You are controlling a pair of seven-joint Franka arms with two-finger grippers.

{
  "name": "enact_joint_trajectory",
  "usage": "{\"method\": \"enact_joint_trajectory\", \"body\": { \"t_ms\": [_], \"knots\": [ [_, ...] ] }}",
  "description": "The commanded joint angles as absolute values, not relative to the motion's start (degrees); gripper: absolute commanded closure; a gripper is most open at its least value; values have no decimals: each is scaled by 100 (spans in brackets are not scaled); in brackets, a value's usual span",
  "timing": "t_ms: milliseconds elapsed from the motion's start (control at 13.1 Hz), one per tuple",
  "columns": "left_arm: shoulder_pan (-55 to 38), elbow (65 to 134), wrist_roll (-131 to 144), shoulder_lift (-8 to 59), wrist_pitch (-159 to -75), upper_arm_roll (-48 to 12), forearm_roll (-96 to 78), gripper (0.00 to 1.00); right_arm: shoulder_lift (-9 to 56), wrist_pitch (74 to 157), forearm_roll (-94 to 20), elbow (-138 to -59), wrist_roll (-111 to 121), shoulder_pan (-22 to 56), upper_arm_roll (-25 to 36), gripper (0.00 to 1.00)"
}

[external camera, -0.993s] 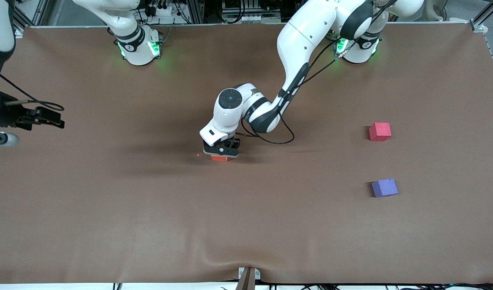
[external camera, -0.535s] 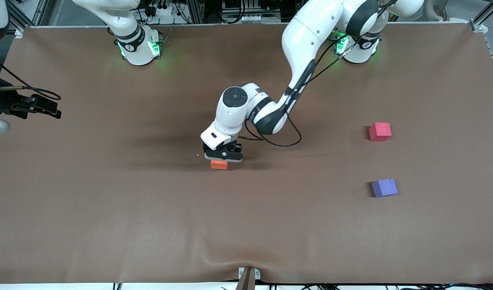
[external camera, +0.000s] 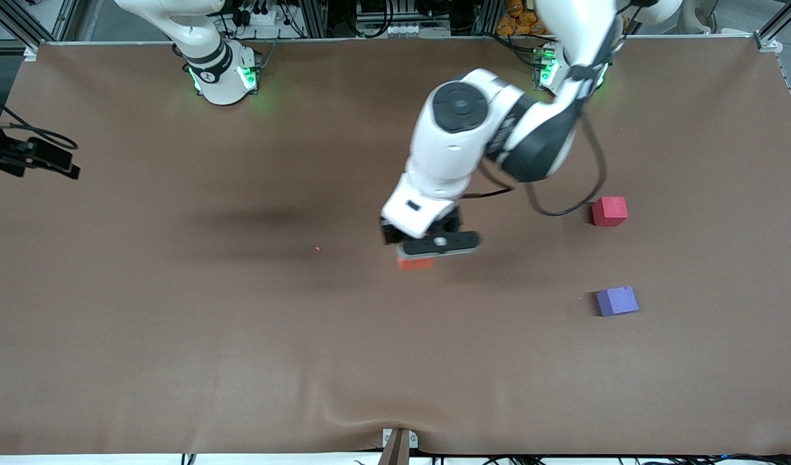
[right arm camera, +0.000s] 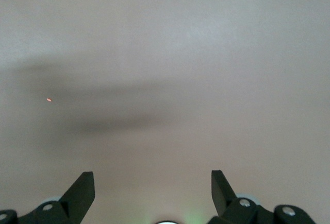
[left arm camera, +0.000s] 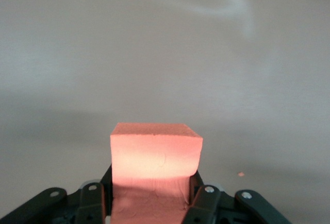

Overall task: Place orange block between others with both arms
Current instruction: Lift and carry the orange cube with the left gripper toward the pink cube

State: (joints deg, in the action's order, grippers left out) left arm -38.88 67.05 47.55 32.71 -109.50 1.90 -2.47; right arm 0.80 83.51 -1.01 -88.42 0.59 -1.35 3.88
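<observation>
Orange block [left arm camera: 156, 154] between left jaws (clamped)

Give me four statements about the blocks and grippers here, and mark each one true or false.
1. The left gripper is shut on the orange block. True.
2. The orange block sits between the red block and the purple block. False: it is up in the air, over bare table.
3. The right gripper is open and holds nothing. True.
4. The purple block lies farther from the front camera than the red block. False: nearer.
</observation>
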Motion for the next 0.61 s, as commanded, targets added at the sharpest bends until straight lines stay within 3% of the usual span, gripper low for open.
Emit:
{"method": "enact_joint_trajectory", "body": {
  "t_ms": [0, 535],
  "knots": [
    [-3684, 6979, 4904, 3006, -10758, 176, -352, 100, -176, 8350, -35, -9000, 18, -97, 396, 0],
    [-3182, 6987, 5036, 2839, -10407, 167, -352, 100, -114, 8472, -70, -9000, 9, -237, 413, 0]
  ]
}}
